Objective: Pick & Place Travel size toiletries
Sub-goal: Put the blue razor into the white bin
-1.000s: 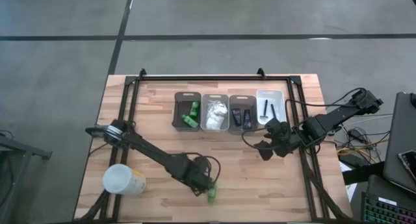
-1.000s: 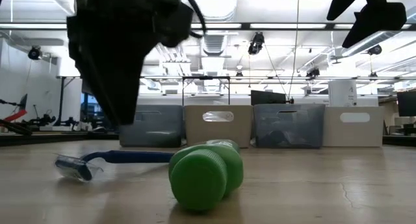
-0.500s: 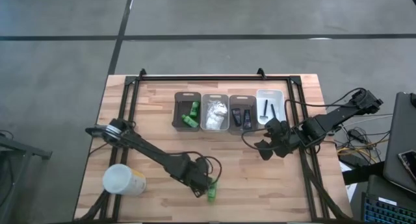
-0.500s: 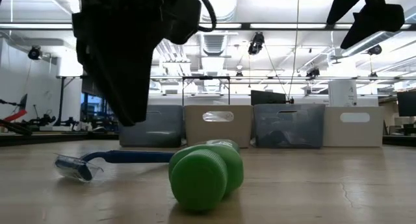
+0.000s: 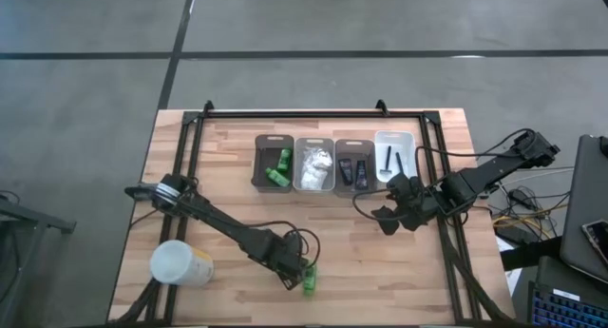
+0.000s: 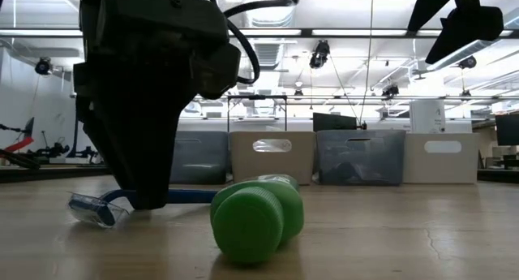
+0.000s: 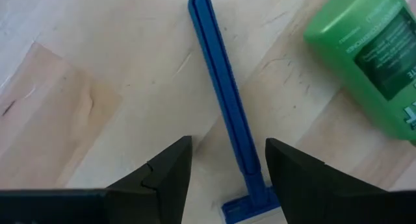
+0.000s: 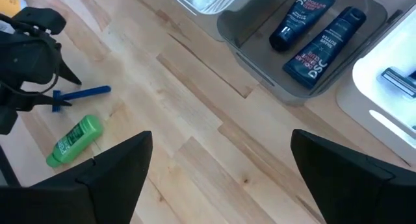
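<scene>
A blue T-shaped razor [image 7: 224, 100] lies flat on the wood near the table's near edge, its head [image 6: 97, 209] toward the left. A bright green bottle [image 6: 255, 215] lies on its side just beside it [image 7: 370, 55]. My left gripper [image 7: 227, 165] is open and low over the razor. Its fingers stand on either side of the handle close to the head, their tips down near the table [image 6: 142, 200]. My right gripper [image 5: 388, 217] hangs open in the air near the white bin, far from both items.
Four bins stand in a row at the far side: one with green bottles [image 5: 273, 164], one with white packets [image 5: 314, 164], one with black tubes [image 8: 312, 39], and a white one with razors [image 5: 393, 157]. A large white cylinder [image 5: 179, 264] lies at the near left.
My left gripper has come down from above the razor to table level, staying open, so its fingers now straddle the handle. The razor and the green bottle have not moved.
</scene>
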`<action>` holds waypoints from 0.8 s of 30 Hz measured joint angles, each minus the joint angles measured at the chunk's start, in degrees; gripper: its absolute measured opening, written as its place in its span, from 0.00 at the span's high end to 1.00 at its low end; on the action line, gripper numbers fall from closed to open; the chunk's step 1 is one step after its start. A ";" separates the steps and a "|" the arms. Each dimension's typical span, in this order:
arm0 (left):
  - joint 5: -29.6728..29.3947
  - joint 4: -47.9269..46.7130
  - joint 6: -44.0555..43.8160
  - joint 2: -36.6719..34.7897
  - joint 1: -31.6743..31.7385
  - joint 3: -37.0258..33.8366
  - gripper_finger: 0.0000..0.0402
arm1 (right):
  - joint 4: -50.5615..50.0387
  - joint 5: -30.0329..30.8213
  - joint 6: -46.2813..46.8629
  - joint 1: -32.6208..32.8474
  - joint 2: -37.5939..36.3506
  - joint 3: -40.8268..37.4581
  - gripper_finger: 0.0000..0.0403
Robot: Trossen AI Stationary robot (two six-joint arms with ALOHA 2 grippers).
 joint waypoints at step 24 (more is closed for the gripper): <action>-1.72 -1.44 12.56 0.12 0.38 -0.27 0.87 | 0.22 0.00 -1.27 0.00 0.00 0.00 0.10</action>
